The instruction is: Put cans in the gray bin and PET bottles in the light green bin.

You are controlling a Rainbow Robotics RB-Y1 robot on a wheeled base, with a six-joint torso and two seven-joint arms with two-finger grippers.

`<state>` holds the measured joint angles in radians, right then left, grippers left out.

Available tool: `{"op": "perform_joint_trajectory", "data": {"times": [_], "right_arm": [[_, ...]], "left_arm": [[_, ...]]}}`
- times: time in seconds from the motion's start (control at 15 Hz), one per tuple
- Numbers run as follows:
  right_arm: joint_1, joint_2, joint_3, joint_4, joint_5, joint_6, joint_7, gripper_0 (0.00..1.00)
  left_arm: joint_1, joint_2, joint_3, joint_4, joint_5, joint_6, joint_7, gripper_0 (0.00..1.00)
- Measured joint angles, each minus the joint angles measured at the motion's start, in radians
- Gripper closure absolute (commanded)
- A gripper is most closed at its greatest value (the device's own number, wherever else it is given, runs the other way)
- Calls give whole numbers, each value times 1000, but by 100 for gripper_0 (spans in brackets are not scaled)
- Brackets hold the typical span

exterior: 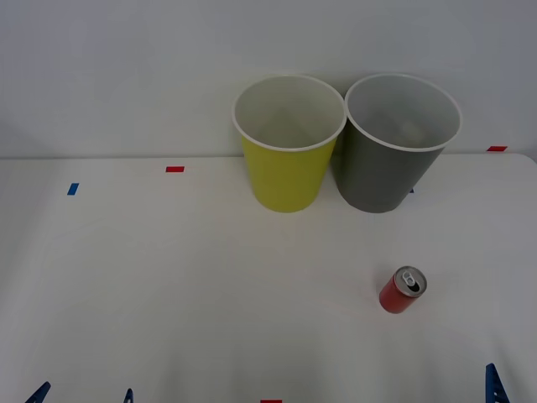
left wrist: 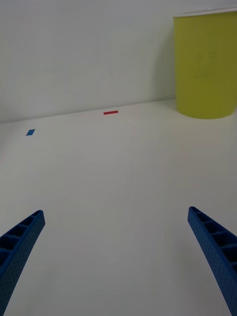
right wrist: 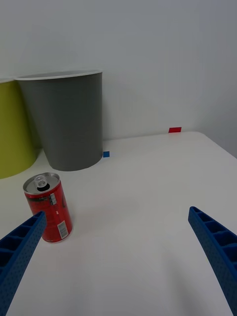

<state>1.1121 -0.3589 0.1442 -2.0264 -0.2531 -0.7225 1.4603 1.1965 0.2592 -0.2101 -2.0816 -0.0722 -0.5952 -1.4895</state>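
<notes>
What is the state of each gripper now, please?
Left gripper: open, holding nothing, low over the table.
Right gripper: open, holding nothing, near the red can.

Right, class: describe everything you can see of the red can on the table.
The red can is small, looks like metal, with a silver top and pull tab and a printed label. It stands upright on the white table, in front of the gray bin, apart from it. Nothing grips it; the open right gripper is near.

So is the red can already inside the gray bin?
No, the red can stands upright on the table, in front of the gray bin.
</notes>
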Motion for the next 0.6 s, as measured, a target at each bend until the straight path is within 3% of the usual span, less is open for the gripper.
{"op": "perform_joint_trajectory", "data": {"times": [0.6], "right_arm": [[0, 0, 0, 0, 0, 0, 0, 0]], "left_arm": [[0, 0, 0, 0, 0, 0, 0, 0]]}}
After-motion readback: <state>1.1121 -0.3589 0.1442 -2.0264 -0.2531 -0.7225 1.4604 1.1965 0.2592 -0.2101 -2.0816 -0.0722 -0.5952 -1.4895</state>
